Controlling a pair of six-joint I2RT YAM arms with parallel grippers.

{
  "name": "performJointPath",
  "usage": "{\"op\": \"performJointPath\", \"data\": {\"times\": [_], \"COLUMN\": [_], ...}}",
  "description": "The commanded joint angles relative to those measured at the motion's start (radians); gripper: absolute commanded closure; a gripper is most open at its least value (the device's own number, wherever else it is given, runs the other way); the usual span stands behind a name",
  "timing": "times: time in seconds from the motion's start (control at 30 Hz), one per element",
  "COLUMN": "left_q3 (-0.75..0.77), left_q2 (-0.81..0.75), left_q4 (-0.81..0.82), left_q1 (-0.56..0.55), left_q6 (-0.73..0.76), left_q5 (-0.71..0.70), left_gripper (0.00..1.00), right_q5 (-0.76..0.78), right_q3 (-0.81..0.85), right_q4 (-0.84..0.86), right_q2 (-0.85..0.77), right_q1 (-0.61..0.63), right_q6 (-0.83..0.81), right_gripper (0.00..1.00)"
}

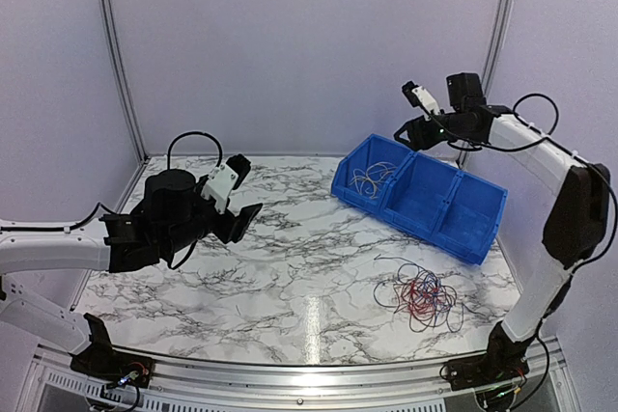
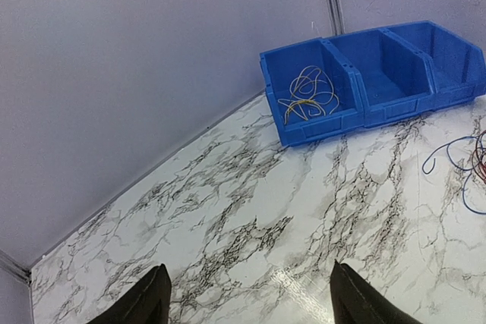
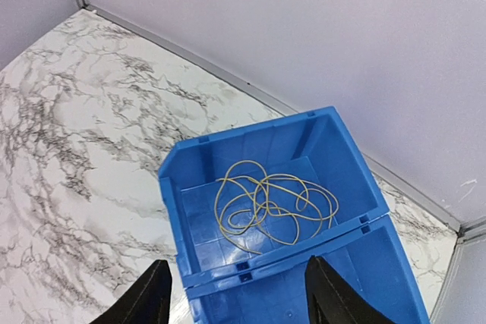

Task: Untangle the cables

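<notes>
A tangle of thin red and dark blue cables [image 1: 422,294] lies on the marble table at the front right; its edge shows in the left wrist view [image 2: 465,166]. Pale tan cables [image 3: 267,202] lie coiled in the left compartment of the blue bin [image 1: 372,178] [image 2: 307,96]. My right gripper [image 3: 237,294] hangs open high above that compartment, with nothing between its fingers [image 1: 417,113]. On the left side, my left gripper [image 1: 237,202] is open and empty above the table, its fingertips [image 2: 156,294] spread wide, far from the tangle.
The blue bin [image 1: 483,229] has three compartments and stands at the back right; the middle and right ones [image 2: 402,73] hold nothing I can see. Pale walls with metal rails enclose the table on the left, back and right.
</notes>
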Motion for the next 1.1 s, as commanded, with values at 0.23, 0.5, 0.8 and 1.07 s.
{"op": "performJointPath", "data": {"times": [0.23,0.5,0.8,1.07], "left_q3": [0.003,0.035,0.191,0.168], "left_q2": [-0.027,0.022,0.225,0.363], "left_q4": [-0.013,-0.047,-0.139,-0.006], "left_q1": [-0.002,-0.003,-0.098,-0.244], "left_q6": [0.007,-0.083,-0.519,-0.568], "left_q5": [0.026,0.106,0.124,-0.094], "left_gripper": [0.23,0.24,0.32,0.4], "right_q5": [-0.22,-0.212,-0.114,-0.114], "right_q3": [-0.438,-0.636,-0.792,-0.695], "right_q4": [-0.007,-0.152,-0.101,0.003], "right_q2": [-0.381,-0.555,-0.591,-0.335], "right_q1": [0.008,0.014,0.09,0.203], "right_q6": [-0.228,-0.397,-0.406,-0.381], "right_gripper": [0.44,0.48,0.49,0.48]}}
